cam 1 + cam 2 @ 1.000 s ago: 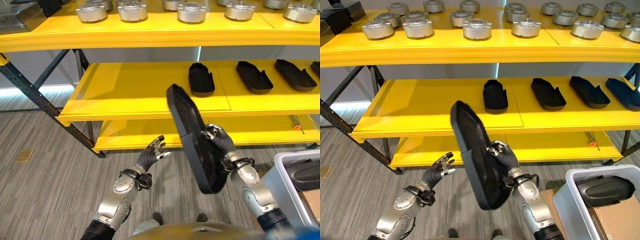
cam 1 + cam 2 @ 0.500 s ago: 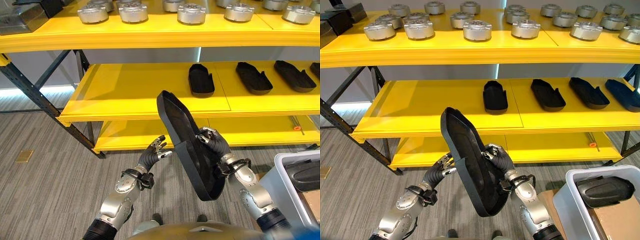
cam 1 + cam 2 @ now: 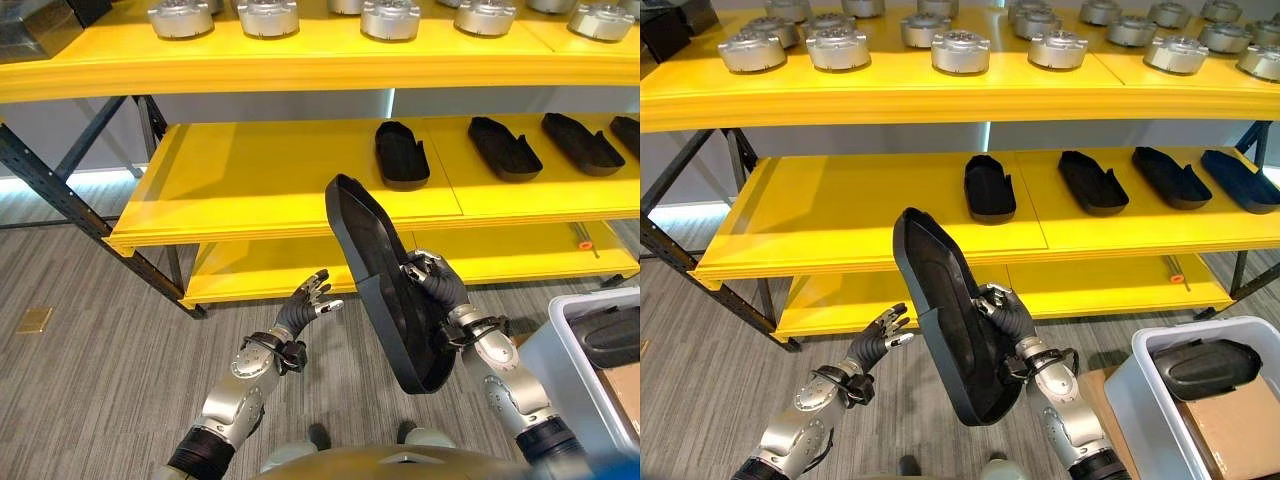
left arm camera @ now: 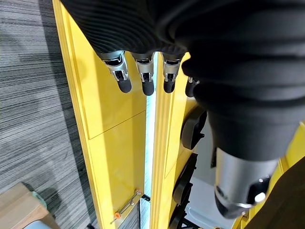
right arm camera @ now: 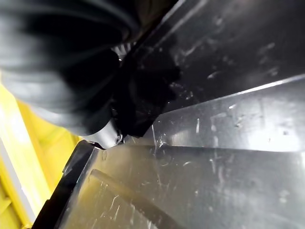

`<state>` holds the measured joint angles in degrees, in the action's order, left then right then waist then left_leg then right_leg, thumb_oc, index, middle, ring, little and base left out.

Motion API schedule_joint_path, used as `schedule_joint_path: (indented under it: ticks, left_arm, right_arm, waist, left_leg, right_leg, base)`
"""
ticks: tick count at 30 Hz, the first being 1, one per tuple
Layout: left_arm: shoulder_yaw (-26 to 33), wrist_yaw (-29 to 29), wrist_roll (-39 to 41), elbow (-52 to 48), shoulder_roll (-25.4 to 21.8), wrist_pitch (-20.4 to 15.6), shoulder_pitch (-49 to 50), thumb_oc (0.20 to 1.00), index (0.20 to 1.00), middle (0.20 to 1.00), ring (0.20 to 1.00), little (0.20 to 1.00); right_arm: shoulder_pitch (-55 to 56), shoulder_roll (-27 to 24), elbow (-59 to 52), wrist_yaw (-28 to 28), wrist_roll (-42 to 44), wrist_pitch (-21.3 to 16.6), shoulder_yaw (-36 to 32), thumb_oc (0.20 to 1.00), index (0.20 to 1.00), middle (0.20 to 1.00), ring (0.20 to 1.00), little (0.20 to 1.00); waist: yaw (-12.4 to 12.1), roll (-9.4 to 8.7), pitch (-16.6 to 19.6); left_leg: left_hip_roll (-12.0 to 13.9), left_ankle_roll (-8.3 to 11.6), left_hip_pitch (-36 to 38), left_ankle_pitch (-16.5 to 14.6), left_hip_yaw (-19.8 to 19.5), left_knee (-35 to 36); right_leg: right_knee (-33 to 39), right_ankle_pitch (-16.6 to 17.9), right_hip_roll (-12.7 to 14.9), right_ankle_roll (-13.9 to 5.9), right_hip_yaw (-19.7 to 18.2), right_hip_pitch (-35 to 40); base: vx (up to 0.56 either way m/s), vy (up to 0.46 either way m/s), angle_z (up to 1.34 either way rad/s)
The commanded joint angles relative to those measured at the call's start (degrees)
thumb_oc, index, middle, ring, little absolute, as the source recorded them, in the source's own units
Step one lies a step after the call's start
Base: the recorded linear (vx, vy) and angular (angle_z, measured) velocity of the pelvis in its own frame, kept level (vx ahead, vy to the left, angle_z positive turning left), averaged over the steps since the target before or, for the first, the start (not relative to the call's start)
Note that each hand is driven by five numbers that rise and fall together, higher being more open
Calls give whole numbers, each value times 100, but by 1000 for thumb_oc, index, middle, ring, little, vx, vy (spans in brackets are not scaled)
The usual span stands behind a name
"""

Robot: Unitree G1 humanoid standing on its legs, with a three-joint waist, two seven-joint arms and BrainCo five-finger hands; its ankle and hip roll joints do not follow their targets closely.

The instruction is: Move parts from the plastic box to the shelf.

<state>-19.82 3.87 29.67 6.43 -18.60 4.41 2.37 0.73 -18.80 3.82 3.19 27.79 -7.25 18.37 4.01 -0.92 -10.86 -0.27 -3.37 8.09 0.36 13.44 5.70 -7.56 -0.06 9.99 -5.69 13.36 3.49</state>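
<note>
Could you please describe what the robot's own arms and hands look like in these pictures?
Both arms are silver-grey metal with rounded segments. The left hand and right hand have silver fingers with dark tips, and a dark ribbed cover wraps the back of each hand and wrist.

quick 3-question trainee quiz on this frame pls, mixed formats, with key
1. Multiple choice: the right hand holds the black part how? A) flat on the floor B) tilted, raised in front of the shelf C) inside the plastic box
2. True or false: the left hand is gripping the black part.
3. Fill in: the metal round parts sit on the ___ shelf level.

Key: 1 B. 2 false, it is open, beside the part and apart from it. 3 top.
</note>
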Motion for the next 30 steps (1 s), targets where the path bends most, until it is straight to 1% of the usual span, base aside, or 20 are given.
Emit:
schedule_joint_path:
  ticks: [1, 3, 4, 5, 6, 9, 10, 12, 15, 17, 18, 20, 21, 23, 25, 26, 27, 28, 29, 30]
  left_arm:
    - [31, 91, -167, -160, -62, -162, -261, 1000, 1000, 1000, 1000, 1000]
    - [37, 84, -139, -189, -75, -127, -267, 1000, 1000, 1000, 1000, 1000]
    - [41, 157, -119, -175, -82, -98, -309, 1000, 1000, 1000, 1000, 1000]
    - [41, 157, -119, -175, -82, -98, -309, 1000, 1000, 1000, 1000, 1000]
    - [23, 248, -75, -163, -60, -69, -321, 1000, 1000, 1000, 1000, 1000]
    - [4, 225, -173, -245, -10, -87, -234, 1000, 1000, 1000, 1000, 1000]
    - [-33, 211, -192, -245, 6, -79, -242, 1000, 1000, 1000, 1000, 1000]
    - [-61, 215, -246, -230, 4, -97, -236, 1000, 1000, 1000, 1000, 1000]
    - [-31, 302, -153, -198, 28, 47, -189, 1000, 1000, 1000, 1000, 1000]
    - [-45, 330, -239, -231, 12, 8, -152, 1000, 1000, 1000, 1000, 1000]
    - [-62, 330, -231, -240, 4, -43, -147, 1000, 1000, 1000, 1000, 1000]
    - [-58, 330, -201, -272, 20, -57, -190, 1000, 1000, 1000, 1000, 1000]
    - [-52, 345, -182, -270, 34, -45, -244, 1000, 1000, 1000, 1000, 1000]
    - [-63, 410, -110, -222, 70, -26, -321, 1000, 1000, 1000, 1000, 1000]
    - [-99, 397, -23, -110, 56, -22, -429, 1000, 1000, 1000, 1000, 1000]
    - [-92, 418, -21, -105, 57, -32, -425, 1000, 1000, 1000, 1000, 1000]
    - [-71, 477, -49, -105, 63, -61, -405, 1000, 1000, 1000, 1000, 1000]
    - [-48, 502, -87, -112, 62, -106, -387, 1000, 1000, 1000, 1000, 1000]
    - [-34, 524, -117, -118, 62, -158, -365, 1000, 1000, 1000, 1000, 1000]
    - [-6, 539, -84, -131, 66, -189, -355, 1000, 1000, 1000, 1000, 1000]
  right_arm:
    - [-227, 179, -307, 14, 2, -622, -143, 200, 200, 200, 200, 200]
    - [-239, 192, -298, 13, -43, -619, -136, 200, 200, 200, 200, 200]
    - [-228, 179, -326, -21, -44, -596, -160, 200, 200, 200, 200, 200]
    - [-228, 179, -326, -21, -44, -596, -160, 200, 200, 200, 200, 200]
    - [-194, 143, -353, -74, -5, -550, -221, 200, 200, 200, 200, 200]
    - [-209, 112, -322, 29, 27, -612, -240, 200, 200, 200, 200, 200]
    - [-203, 90, -322, 12, 34, -663, -247, 200, 200, 200, 200, 200]
    - [-261, 78, -256, -39, 83, -741, -262, 200, 200, 200, 200, 200]
    - [-260, 36, -280, -98, 44, -769, -300, 200, 200, 200, 200, 200]
    - [-225, -13, -362, -77, 2, -731, -337, 200, 200, 200, 200, 200]
    - [-214, -70, -418, -59, -91, -721, -358, 200, 200, 200, 200, 200]
    - [-212, -122, -440, -70, -172, -704, -340, 200, 200, 200, 200, 200]
    - [-233, -141, -396, -90, -169, -680, -317, 200, 200, 200, 200, 200]
    - [-282, -164, -312, 152, 79, -465, -309, 200, 200, 200, 200, 200]
    - [-212, -288, -373, 232, 36, -363, -288, 200, 200, 200, 200, 200]
    - [-195, -307, -378, 234, 35, -369, -285, 200, 200, 200, 200, 200]
    - [-167, -353, -373, 263, 75, -368, -306, 200, 200, 200, 200, 200]
    - [-176, -378, -352, 295, 115, -369, -301, 200, 200, 200, 200, 200]
    - [-181, -402, -327, 334, 141, -365, -294, 200, 200, 200, 200, 200]
    - [-198, -447, -283, 390, 185, -356, -290, 200, 200, 200, 200, 200]
  waist:
    - [-133, 141, -123]
    - [-128, 148, -142]
    - [-91, 140, -133]
    - [-91, 140, -133]
    - [-39, 97, -102]
    - [-93, 64, -93]
    - [-67, 60, -101]
    - [-71, 67, -102]
    - [-50, 95, -64]
    - [-23, 67, -79]
    - [-8, 40, -114]
    - [12, 12, -194]
    - [61, 4, -212]
    - [185, 40, -169]
    - [330, 165, -14]
    - [328, 186, -5]
    - [313, 212, 15]
    - [273, 259, 25]
    - [246, 271, 25]
    - [221, 297, 31]
  left_leg:
    - [-31, -97, 470, -523, 641, -70]
    - [-22, -87, 486, -544, 693, -70]
    - [-33, -96, 469, -552, 657, -70]
    - [-33, -96, 469, -552, 657, -70]
    - [-75, -96, 435, -543, 615, -70]
    - [-86, -5, 425, -512, 762, -70]
    - [-140, -11, 417, -498, 647, -70]
    - [-170, -11, 397, -477, 618, -113]
    - [-175, -17, 336, -601, 599, -400]
    - [-92, 33, 144, -773, 671, -1045]
    - [5, 88, -73, -876, 713, -1555]
    - [389, 363, -512, -554, 784, -2470]
    - [683, 469, -633, -393, 935, -2672]
    - [1115, 534, -504, -292, 1200, -2484]
    - [1521, 844, -102, 442, 1121, -1362]
    - [1615, 936, -96, 667, 1034, -1213]
    - [1784, 1052, -107, 1002, 783, -979]
    - [1912, 1041, -170, 1235, 586, -838]
    - [1948, 1052, -183, 1276, 361, -788]
    - [1900, 1006, -164, 1057, 237, -785]
  right_leg:
    - [-829, 40, 21, -374, 601, -264]
    - [-884, 55, 15, -380, 672, -317]
    - [-869, -11, -97, -363, 589, -327]
    - [-869, -11, -97, -363, 589, -327]
    - [-718, -150, -421, -263, 486, -221]
    - [-414, -334, -670, -87, 759, -6]
    - [-263, -359, -757, -31, 614, 26]
    - [-99, -461, -836, 69, 526, 153]
    - [22, -519, -808, 136, 384, 246]
    - [33, -517, -739, 214, 309, 270]
    - [30, -507, -679, 262, 269, 280]
    - [33, -517, -633, 365, 223, 321]
    - [39, -522, -586, 411, 228, 327]
    - [-1, -613, -510, 441, 256, 357]
    - [11, -612, -384, 380, 198, 341]
    - [8, -627, -386, 379, 163, 348]
    - [-30, -654, -353, 360, 59, 344]
    - [-63, -585, -356, 378, -15, 264]
    - [-134, -607, -296, 348, -105, 232]
    - [-219, -618, -184, 293, -171, 177]
  base:
    - [9, 105, -2]
    - [-19, 28, -8]
    - [0, 0, 0]
    - [13, -39, 12]
    - [22, -48, 22]
    - [4, -89, 24]
    - [-4, -134, -13]
    - [9, -192, -13]
    - [33, -182, 6]
    - [8, -134, 5]
    - [-19, -129, 7]
    - [-30, -87, 6]
    - [2, 18, -5]
    - [85, 217, -7]
    - [159, 492, 19]
    - [163, 450, 6]
    - [85, 333, -1]
    - [109, 405, 2]
    - [101, 415, -10]
    - [162, 463, -28]
